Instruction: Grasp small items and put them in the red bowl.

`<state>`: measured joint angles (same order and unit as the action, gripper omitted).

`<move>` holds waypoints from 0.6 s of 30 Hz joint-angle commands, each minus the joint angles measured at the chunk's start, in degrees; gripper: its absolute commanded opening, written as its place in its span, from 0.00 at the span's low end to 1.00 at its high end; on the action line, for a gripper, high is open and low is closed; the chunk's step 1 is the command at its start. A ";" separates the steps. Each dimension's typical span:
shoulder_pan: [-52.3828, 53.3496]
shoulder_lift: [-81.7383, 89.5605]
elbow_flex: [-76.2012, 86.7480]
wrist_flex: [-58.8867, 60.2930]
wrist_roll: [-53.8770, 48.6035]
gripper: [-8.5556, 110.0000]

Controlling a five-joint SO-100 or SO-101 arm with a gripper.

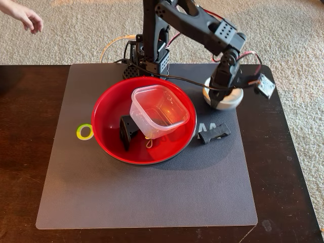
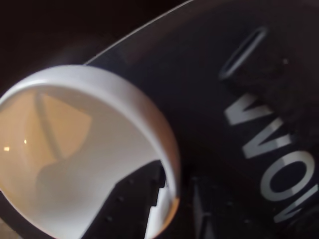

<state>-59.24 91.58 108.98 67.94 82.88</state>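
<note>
The red bowl (image 1: pixel 109 109) sits mid-mat and holds the clear square tub (image 1: pixel 158 110), the black angular bracket (image 1: pixel 127 131) and a small yellow clip (image 1: pixel 150 143). The short black ribbed piece (image 1: pixel 213 133) lies on the mat just right of the bowl. The small white round dish (image 1: pixel 234 97) (image 2: pixel 99 149) rests at the mat's right edge. My gripper (image 1: pixel 223 98) (image 2: pixel 172 199) is down on it, open, and straddles the rim. One finger (image 2: pixel 129 204) is inside the dish. The other finger (image 2: pixel 202 214) is outside, with a thin dark gap to the rim.
A grey mat (image 1: pixel 147 197) with printed letters covers the dark table (image 1: pixel 25 152). The arm's base (image 1: pixel 147 58) stands behind the bowl, with cables trailing to the right. A person's hand (image 1: pixel 25 15) shows at the top left, over the carpet.
</note>
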 commanded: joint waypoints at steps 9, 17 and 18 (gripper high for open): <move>2.81 7.21 -4.83 -1.05 -2.11 0.07; 6.68 10.37 -9.58 -0.44 -5.27 0.07; 7.03 11.25 -9.76 -0.44 -5.63 0.07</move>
<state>-53.17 97.73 103.89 67.76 78.05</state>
